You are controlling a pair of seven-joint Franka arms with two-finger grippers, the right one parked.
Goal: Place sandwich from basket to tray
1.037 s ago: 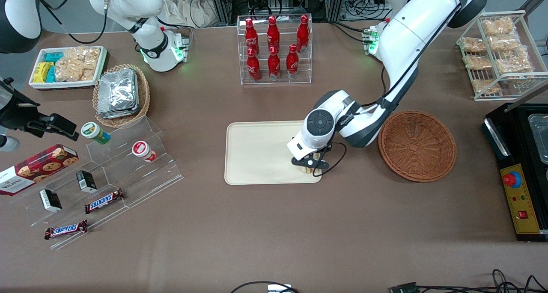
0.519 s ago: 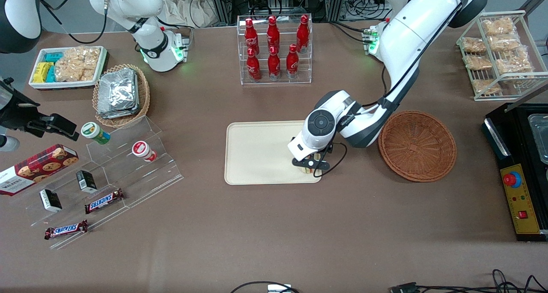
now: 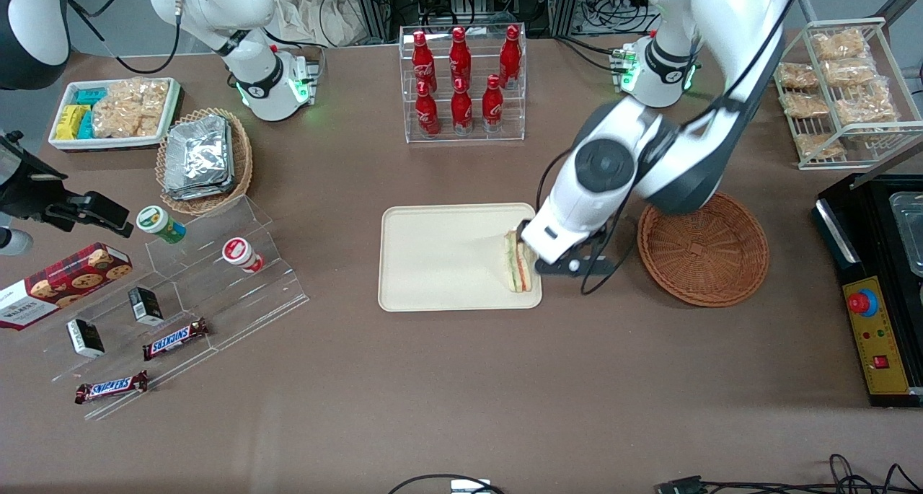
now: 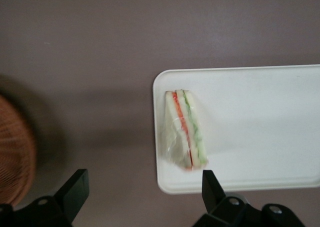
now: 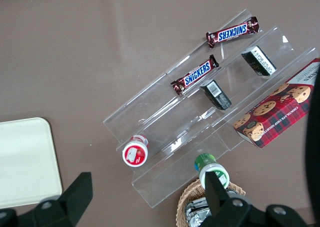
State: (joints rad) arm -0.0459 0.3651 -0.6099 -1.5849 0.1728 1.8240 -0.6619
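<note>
The sandwich, a clear-wrapped white wedge with orange, red and green layers, lies on the cream tray, by the tray's edge closest to the basket. The reddish-brown wicker basket holds nothing. My left gripper hangs raised over the gap between tray and basket, just beside the sandwich. Its fingers stand wide open and hold nothing.
A clear rack of red bottles stands farther from the front camera than the tray. Toward the parked arm's end are an acrylic step stand with snacks and a tan basket of foil packets. A black appliance and wire rack stand beside the basket.
The gripper has let go of the sandwich, risen and shifted toward the basket. The sandwich, hidden under the hand before, now lies in plain view on the tray.
</note>
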